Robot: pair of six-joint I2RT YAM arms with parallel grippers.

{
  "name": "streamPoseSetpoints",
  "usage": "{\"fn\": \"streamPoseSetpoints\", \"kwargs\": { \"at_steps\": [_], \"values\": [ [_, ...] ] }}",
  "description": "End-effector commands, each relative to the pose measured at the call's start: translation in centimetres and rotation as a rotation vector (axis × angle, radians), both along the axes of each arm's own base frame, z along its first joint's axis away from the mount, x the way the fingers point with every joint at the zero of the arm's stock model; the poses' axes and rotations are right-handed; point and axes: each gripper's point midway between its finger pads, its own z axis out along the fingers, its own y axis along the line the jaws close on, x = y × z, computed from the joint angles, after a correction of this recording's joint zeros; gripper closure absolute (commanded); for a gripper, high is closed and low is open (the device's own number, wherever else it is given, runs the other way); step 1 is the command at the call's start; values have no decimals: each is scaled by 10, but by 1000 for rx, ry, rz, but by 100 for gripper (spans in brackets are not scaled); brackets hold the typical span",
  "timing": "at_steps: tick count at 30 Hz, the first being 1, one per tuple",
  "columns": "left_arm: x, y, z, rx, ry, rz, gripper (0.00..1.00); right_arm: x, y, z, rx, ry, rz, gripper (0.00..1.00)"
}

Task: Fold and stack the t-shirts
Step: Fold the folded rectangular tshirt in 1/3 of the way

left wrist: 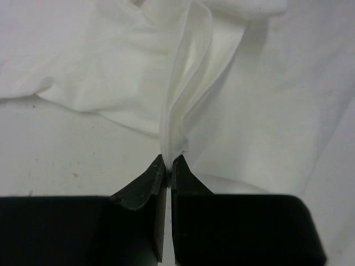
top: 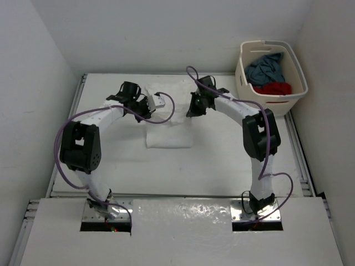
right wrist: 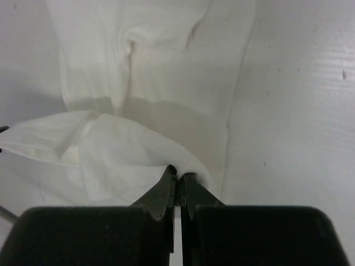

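1. Left gripper (left wrist: 169, 160) is clenched on a raised fold edge of the white t-shirt (top: 169, 136).
2. Right gripper (right wrist: 178, 173) pinches another edge, nearer the basket (top: 243, 61).
3. The red t-shirt (top: 275, 88) and blue-grey t-shirt (top: 265, 67) lie inside the basket.
4. A strip of table (top: 222, 160) separates the white t-shirt from the basket.

You're in a robotics lab cell: plain white walls (top: 166, 33) box your table (top: 222, 160), left arm (top: 83, 147) and right arm (top: 258, 136) bolted on.

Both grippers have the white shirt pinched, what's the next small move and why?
Probably carry both pinched edges toward the far side, folding the white t-shirt over itself: left gripper and right gripper are shut on lifted cloth, the rest lying flat.
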Motion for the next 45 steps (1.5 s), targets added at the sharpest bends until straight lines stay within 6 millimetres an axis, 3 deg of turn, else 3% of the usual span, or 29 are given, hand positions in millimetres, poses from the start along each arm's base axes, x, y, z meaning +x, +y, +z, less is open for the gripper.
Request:
{"fn": "streamPoseSetpoints", "kwargs": {
  "at_steps": [1,7,8,10,12,14,15,16,17,19,22,23,24,26,27,28,29,30,31,32,34,36,37,38,40,41,42,43,45],
  "values": [
    [41,4,14,-3,-103,80,100,24,14,2,40,-28,10,100],
    [75,3,11,-9,-172,127,100,46,5,-9,59,-22,-41,100],
    [79,3,2,-5,-158,132,100,47,4,-13,57,-18,-47,100],
    [88,3,-5,1,-146,145,100,56,1,-12,57,-38,-56,90],
    [92,5,-11,13,-142,156,99,66,-2,-11,54,-63,-51,87],
    [97,5,-17,14,-154,161,91,77,-8,-12,35,-85,-57,82],
    [103,6,-17,15,-173,178,87,83,-9,-10,35,-103,-59,78],
    [106,7,-21,11,-167,201,80,86,-9,-9,46,-113,-52,59],
    [110,10,-24,23,-170,228,78,93,-9,-5,60,-134,-45,49],
    [122,16,-24,30,-173,284,74,100,-6,-6,83,-138,-24,42],
    [141,33,-1,-42,-166,436,66,114,-17,8,29,-183,-2,38],
    [150,36,16,-91,-189,459,54,117,-23,15,4,-210,22,41],
    [155,44,31,-130,-201,485,31,117,-25,33,-3,-251,35,44],
    [159,41,58,-192,-212,483,30,105,-24,42,-11,-288,97,55],
    [156,42,70,-205,-215,484,29,83,-23,46,2,-283,130,58],
    [153,41,80,-214,-226,480,29,86,-20,76,29,-359,144,61],
    [146,38,82,-231,-211,459,28,66,-17,57,28,-344,162,64],
    [139,39,99,-247,-235,449,29,55,-17,77,45,-391,164,70],
    [133,39,104,-257,-240,444,29,36,-18,55,44,-355,173,73],
    [121,37,93,-255,-214,419,29,34,-10,61,67,-386,172,77],
    [102,37,97,-219,-241,342,34,27,-1,59,96,-373,194,88],
    [78,33,75,-196,-182,285,42,30,17,51,150,-331,235,95],
    [72,34,68,-178,-168,263,44,40,28,62,170,-350,252,96],
    [64,34,57,-164,-136,255,45,42,32,37,166,-287,252,97],
    [45,33,43,-132,-90,197,45,58,43,37,190,-276,239,99],
    [26,27,27,-117,-40,152,42,61,45,12,179,-222,229,100],
    [17,25,27,-101,-49,122,41,65,46,6,179,-211,215,100],
    [2,27,11,-49,-36,82,40,72,48,-5,179,-188,188,100],
    [-16,19,3,-8,-29,11,39,80,49,-16,170,-173,161,100]
  ]
}}
